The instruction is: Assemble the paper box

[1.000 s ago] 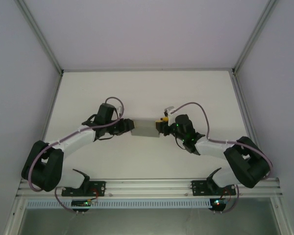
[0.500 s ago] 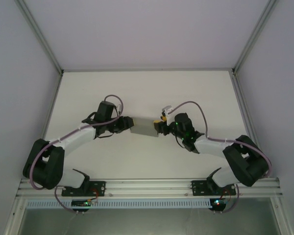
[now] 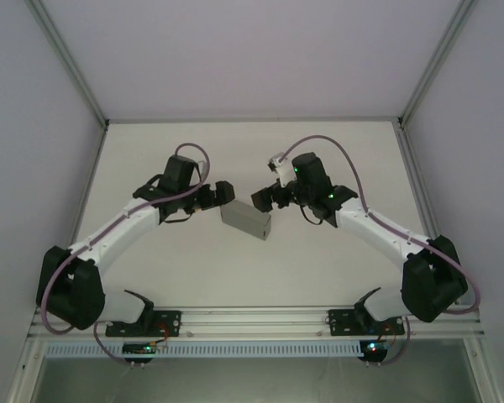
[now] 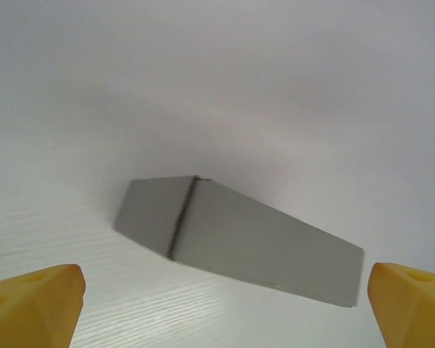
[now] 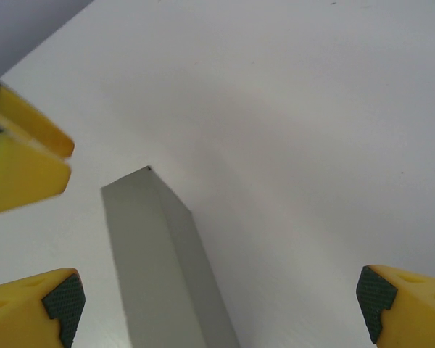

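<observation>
1. Left gripper (image 3: 223,193): gapes wide and pinches nothing. Hangs just off the upper left end of the paper box (image 3: 246,220), clear of the cardboard. Frames the box's long side from either edge of the left wrist view with yellow fingertips (image 4: 36,304).
2. Right gripper (image 3: 269,195): stands spread just as wide, with nothing between its dark green pads (image 5: 60,303). Hovers just off the box's upper right end, apart from it. Looks along the box's length in the right wrist view, toward a yellow finger (image 5: 22,170) of the left gripper beside the box's far end.
3. Walls (image 3: 252,50): plain and pale, close in behind the box and on both sides of it, well apart from it.
4. Table (image 3: 336,260): white and matte, carries the box and spreads bare all around it.
5. Rail (image 3: 252,317): aluminium, runs along the near edge, well short of the box, and bears both arm bases.
6. Left arm (image 3: 118,235) and right arm (image 3: 378,231): white links with black joints, reach in toward the box from either side and bend at the elbow.
7. Paper box: grey, closed up into a low rectangular shape. Lies flat on the table in the gap between the two grippers, a little nearer the rail than they are. Sits turned at a slant in the top view, free of any grip.
8. Cables (image 3: 328,153): purple, loop above each wrist, beyond the box.
9. Seam (image 4: 181,217): thin and dark, crosses the box near one end in the left wrist view.
</observation>
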Tool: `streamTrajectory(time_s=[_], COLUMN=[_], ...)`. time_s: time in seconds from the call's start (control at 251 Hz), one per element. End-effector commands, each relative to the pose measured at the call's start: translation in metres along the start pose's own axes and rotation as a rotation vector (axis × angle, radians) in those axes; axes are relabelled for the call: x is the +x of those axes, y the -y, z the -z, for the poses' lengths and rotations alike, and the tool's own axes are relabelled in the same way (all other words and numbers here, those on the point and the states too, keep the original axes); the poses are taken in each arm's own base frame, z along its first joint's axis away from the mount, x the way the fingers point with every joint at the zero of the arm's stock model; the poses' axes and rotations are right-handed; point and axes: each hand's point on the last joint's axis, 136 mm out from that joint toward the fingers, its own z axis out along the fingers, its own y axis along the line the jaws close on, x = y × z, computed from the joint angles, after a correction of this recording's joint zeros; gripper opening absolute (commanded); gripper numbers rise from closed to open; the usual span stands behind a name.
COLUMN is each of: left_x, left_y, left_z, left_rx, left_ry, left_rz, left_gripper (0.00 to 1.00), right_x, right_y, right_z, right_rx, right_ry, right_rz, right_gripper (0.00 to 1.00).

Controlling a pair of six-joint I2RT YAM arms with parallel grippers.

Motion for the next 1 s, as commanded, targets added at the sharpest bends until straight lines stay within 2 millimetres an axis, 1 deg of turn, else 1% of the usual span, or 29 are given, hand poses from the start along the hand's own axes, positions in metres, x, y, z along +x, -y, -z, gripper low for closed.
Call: streamTrajectory(time_s=[0.0,0.044,0.064,0.084,0.092,0.1,0.132,0.176,0.263,0.295,0.307,0.371,0.423,0.471,0.519,0.591,0.635,0.674,0.71,0.762,0.818,0.87,0.954,0.994], left_x=[-0.017,-0.021,-0.023,-0.025,-0.026,-0.024,-0.022,-0.020,-0.012,-0.010,-0.009,-0.004,-0.001,0.002,0.004,0.008,0.010,0.011,0.012,0.012,0.012,0.012,0.013,0.013], left_y=[-0.035,-0.050,-0.057,-0.063,-0.065,-0.070,-0.082,-0.093,-0.111,-0.117,-0.119,-0.126,-0.128,-0.129,-0.129,-0.130,-0.130,-0.130,-0.130,-0.130,-0.131,-0.131,-0.131,-0.131], left_z=[0.032,0.041,0.046,0.051,0.053,0.054,0.060,0.066,0.075,0.077,0.078,0.082,0.083,0.083,0.081,0.078,0.077,0.076,0.075,0.075,0.076,0.076,0.077,0.078], left_rx=[-0.188,-0.242,-0.262,-0.282,-0.287,-0.302,-0.333,-0.350,-0.370,-0.376,-0.378,-0.389,-0.392,-0.387,-0.380,-0.372,-0.367,-0.362,-0.363,-0.363,-0.364,-0.363,-0.362,-0.363], left_ry=[0.101,0.138,0.159,0.180,0.189,0.186,0.195,0.210,0.229,0.235,0.237,0.243,0.243,0.238,0.235,0.224,0.219,0.215,0.213,0.213,0.215,0.219,0.224,0.232], left_rz=[0.001,0.023,0.036,0.049,0.055,0.063,0.090,0.121,0.178,0.194,0.199,0.212,0.220,0.219,0.221,0.222,0.222,0.220,0.219,0.218,0.220,0.218,0.217,0.221], left_gripper=[0.99,1.00,1.00,1.00,1.00,1.00,1.00,1.00,1.00,1.00,0.99,1.00,1.00,0.99,1.00,1.00,1.00,1.00,1.00,1.00,1.00,1.00,1.00,1.00], right_x=[0.020,0.028,0.033,0.044,0.038,0.037,0.043,0.050,0.058,0.057,0.061,0.067,0.070,0.074,0.074,0.079,0.086,0.093,0.093,0.092,0.084,0.080,0.070,0.067], right_y=[-0.028,-0.032,-0.033,-0.033,-0.034,-0.034,-0.034,-0.034,-0.032,-0.030,-0.029,-0.024,-0.021,-0.022,-0.017,-0.018,-0.018,-0.019,-0.013,-0.006,0.007,0.011,0.023,0.023], right_z=[-0.007,-0.014,-0.017,-0.021,-0.022,-0.023,-0.028,-0.036,-0.050,-0.056,-0.056,-0.062,-0.066,-0.069,-0.073,-0.076,-0.077,-0.077,-0.078,-0.078,-0.078,-0.078,-0.078,-0.080], right_rx=[-0.071,-0.053,-0.044,-0.034,-0.030,-0.026,-0.005,0.006,0.033,0.052,0.062,0.097,0.118,0.110,0.134,0.136,0.135,0.123,0.150,0.195,0.274,0.316,0.397,0.412], right_ry=[-0.154,-0.208,-0.240,-0.280,-0.275,-0.280,-0.319,-0.371,-0.444,-0.451,-0.474,-0.518,-0.538,-0.557,-0.569,-0.602,-0.630,-0.662,-0.676,-0.688,-0.679,-0.671,-0.650,-0.629], right_rz=[0.140,0.196,0.223,0.245,0.257,0.266,0.292,0.316,0.355,0.370,0.375,0.401,0.427,0.449,0.472,0.519,0.554,0.582,0.595,0.624,0.692,0.749,0.870,0.936], right_gripper=[0.99,0.99,0.99,0.99,0.99,0.99,0.99,0.99,0.99,0.99,0.99,0.98,0.97,0.92,0.88,0.72,0.65,0.64,0.64,0.61,0.59,0.58,0.58,0.57])
